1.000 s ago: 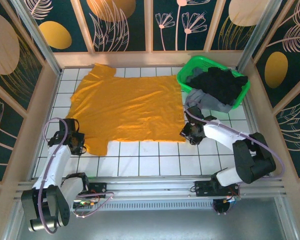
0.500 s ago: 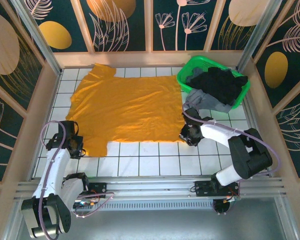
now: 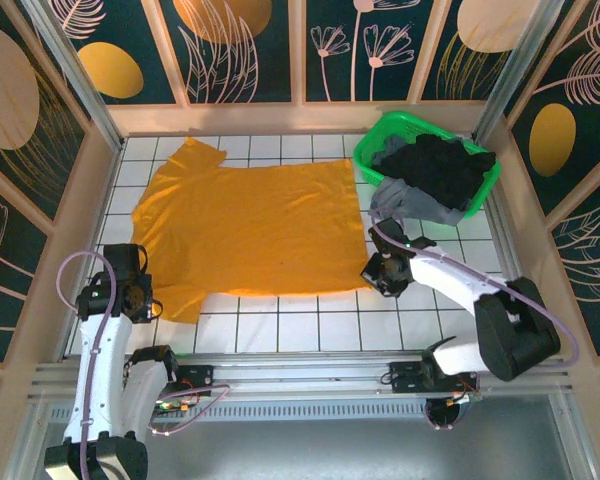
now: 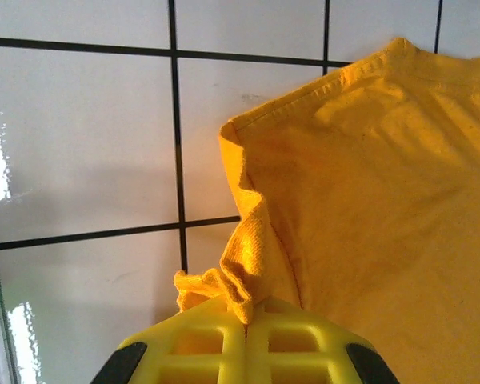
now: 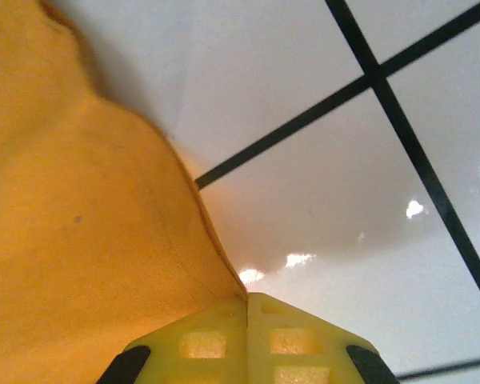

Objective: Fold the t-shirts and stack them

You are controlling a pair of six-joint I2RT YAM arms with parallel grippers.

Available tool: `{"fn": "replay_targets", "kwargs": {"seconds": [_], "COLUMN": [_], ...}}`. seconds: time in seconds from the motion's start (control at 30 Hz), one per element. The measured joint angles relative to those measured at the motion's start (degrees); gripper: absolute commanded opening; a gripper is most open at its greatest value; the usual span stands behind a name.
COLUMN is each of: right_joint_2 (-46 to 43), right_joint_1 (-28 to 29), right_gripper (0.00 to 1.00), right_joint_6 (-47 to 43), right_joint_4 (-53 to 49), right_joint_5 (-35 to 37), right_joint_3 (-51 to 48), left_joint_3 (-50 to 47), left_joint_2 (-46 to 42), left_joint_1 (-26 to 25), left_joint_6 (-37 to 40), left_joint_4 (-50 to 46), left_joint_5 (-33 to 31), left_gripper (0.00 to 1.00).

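Note:
The large mustard-orange t-shirt (image 3: 245, 228) lies spread flat on the white tiled table. My left gripper (image 3: 140, 300) is shut on its near-left sleeve, and a bunched fold of sleeve cloth (image 4: 238, 272) is pinched between the yellow jaws of the left gripper (image 4: 246, 314). At the shirt's near-right corner my right gripper (image 3: 377, 272) is shut on the hem; the cloth edge (image 5: 212, 256) runs straight into the closed jaws of the right gripper (image 5: 246, 302). Black and grey t-shirts (image 3: 435, 170) are heaped in the basket.
A bright green plastic basket (image 3: 372, 140) stands at the back right, with grey cloth (image 3: 405, 200) spilling over its near rim close to my right arm. Wooden walls ring the table. Bare tiles (image 3: 300, 325) run along the near edge.
The right gripper has closed on the shirt's near-right corner. Both arms have pulled toward the near edge, dragging the shirt a little nearer and stretching its near hem flatter.

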Motion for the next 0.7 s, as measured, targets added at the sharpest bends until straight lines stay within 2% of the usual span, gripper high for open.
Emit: {"fn": "replay_targets", "kwargs": {"seconds": [0.17, 0.33, 0.7], "right_joint_2": [-1.3, 4.3, 16.9], "right_joint_1": [0.0, -0.2, -4.0], "right_gripper": [0.00, 0.00, 0.00], "right_joint_6": [0.0, 0.3, 0.2], "right_joint_4": [-0.7, 0.1, 1.9], "right_joint_5": [-2.6, -4.2, -1.5], "right_joint_3": [0.0, 3.2, 20.9], "left_joint_3": [-0.7, 0.0, 15.5], "left_joint_2": [2.6, 13.3, 32.9], "left_joint_1": [0.0, 0.0, 0.0], "left_joint_6": [1.5, 7.2, 20.0], "left_joint_4": [1.9, 9.8, 23.6], "left_joint_5": [1.1, 1.9, 1.7], "left_gripper": [0.00, 0.00, 0.00]}}
